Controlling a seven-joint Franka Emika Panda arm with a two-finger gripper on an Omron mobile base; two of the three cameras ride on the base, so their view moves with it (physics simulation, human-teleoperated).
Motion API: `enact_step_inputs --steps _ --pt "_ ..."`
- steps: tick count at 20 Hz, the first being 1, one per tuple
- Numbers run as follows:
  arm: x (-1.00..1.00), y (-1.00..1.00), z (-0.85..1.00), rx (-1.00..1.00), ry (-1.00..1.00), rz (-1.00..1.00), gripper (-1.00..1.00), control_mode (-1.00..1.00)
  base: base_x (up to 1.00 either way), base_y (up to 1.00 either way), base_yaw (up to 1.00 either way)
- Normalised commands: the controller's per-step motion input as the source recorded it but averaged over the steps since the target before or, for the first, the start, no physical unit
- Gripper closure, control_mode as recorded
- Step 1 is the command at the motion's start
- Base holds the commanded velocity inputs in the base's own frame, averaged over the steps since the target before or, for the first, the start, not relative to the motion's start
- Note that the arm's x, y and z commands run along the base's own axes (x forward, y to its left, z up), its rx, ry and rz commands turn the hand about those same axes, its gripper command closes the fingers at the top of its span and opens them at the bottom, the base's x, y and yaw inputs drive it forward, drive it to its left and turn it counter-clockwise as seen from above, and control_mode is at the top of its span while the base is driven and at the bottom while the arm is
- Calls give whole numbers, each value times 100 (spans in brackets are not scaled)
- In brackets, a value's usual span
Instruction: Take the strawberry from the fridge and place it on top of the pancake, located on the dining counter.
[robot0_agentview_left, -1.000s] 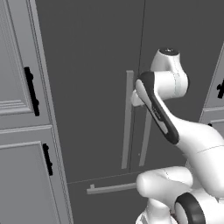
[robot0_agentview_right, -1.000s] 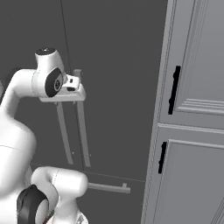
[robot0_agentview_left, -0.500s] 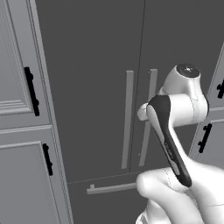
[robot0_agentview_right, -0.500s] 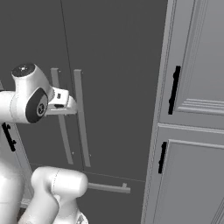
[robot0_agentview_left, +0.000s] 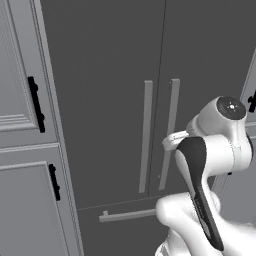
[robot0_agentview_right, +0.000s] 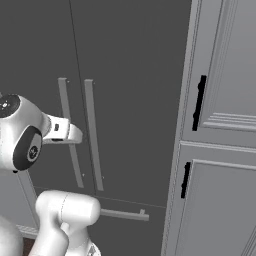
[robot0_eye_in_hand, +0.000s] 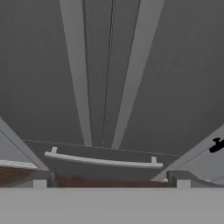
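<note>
My end effector (robot0_eye_in_hand: 111, 179) sits with its two grey tips spread wide apart at the bottom of the hand view, released and grasping nothing, aimed at the fridge (robot0_eye_in_hand: 109, 65). I see the fridge straight ahead: a tall dark grey unit with both French doors closed, a thin seam running down between them. Two long pale grey bar handles (robot0_agentview_left: 159, 135) stand upright just beside that seam, one on each door. Below them a shorter horizontal handle (robot0_eye_in_hand: 103, 160) crosses the bottom drawer, which is also closed. A strip of brown floor (robot0_eye_in_hand: 109, 180) shows under the drawer. On either side of the fridge stand light grey panelled cabinets (robot0_agentview_right: 225, 150) with short black handles (robot0_agentview_right: 199, 102).
</note>
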Motion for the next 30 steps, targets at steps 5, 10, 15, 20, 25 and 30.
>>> enact_step_inputs --steps 5,10,15,20,25,30 --pt "-34 -1 3 7 -1 -3 -100 -100 0 0 0" --pt "-6 0 0 2 0 0 -100 100 -39 0 0" --pt "0 0 0 0 0 0 -100 100 -72 0 0" --pt "0 0 0 0 0 0 -100 100 -81 0 0" --pt "0 0 0 0 0 0 -100 100 -56 0 0" --pt "43 -2 0 0 10 0 -100 -100 0 0 0"
